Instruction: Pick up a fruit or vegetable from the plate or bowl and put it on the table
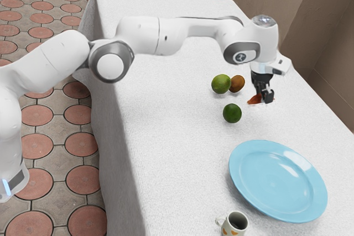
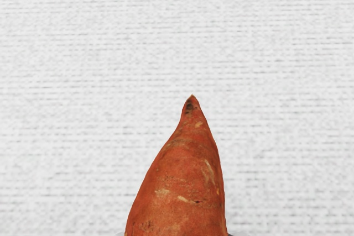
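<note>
White-clothed table [image 1: 171,98], sweet potato [image 1: 254,100] between black fingers [image 1: 269,96]

Reddish tiles [image 1: 36,115] set in grey stone pave the floor, and a plain brown wall [image 1: 298,12] stands along the exterior view's right. From where I stand, the gripper [image 1: 265,98] has closed around the sweet potato, its fingers kept apart by the root's width and touching both its sides. It's low over the cloth, nearer the table's wall-side edge; whether the root touches the cloth, I can't tell. What a rough orange-red skin it has, pale-scarred, tapering to a dark-marked point! The cloth is finely ribbed. Nearby sit a glossy green fruit [image 1: 220,83] against a brownish-orange one [image 1: 238,83], and a darker green fruit [image 1: 232,113] just apart from them. Toward the exterior view's lower right lies a smooth, round blue plate [image 1: 249,178], wide-rimmed and bare, beside a pale mug [image 1: 226,227] with orange shapes.
</note>
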{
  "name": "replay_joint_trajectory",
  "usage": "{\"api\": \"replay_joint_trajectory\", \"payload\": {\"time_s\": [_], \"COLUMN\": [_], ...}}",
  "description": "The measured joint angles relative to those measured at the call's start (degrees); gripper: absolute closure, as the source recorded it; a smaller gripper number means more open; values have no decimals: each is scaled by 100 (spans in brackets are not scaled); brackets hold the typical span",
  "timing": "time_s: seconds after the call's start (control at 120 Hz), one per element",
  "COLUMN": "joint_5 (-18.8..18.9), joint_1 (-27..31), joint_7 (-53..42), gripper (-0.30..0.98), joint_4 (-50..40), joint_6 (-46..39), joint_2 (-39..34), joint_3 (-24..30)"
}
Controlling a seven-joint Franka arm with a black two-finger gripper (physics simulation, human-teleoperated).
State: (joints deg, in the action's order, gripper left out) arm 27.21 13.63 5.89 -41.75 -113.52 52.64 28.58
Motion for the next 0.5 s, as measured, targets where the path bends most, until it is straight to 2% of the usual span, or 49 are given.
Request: {"api": "replay_joint_trajectory", "payload": {"time_s": [0.117,0.183,0.242,0.4,0.45,0.5], "joint_5": [28,-33,-92,-177,-314,-534], "joint_1": [97,114,120,69,-68,-165], "joint_7": [-84,-140,-191,-307,-356,-304], "gripper": [53,34,22,7,5,4], "joint_4": [25,13,9,-69,-796,-2623], "joint_6": [-74,-156,-210,-303,-185,81], "joint_2": [82,107,134,109,-596,-2232], "joint_3": [-3,-10,-11,9,-19,-30]}}
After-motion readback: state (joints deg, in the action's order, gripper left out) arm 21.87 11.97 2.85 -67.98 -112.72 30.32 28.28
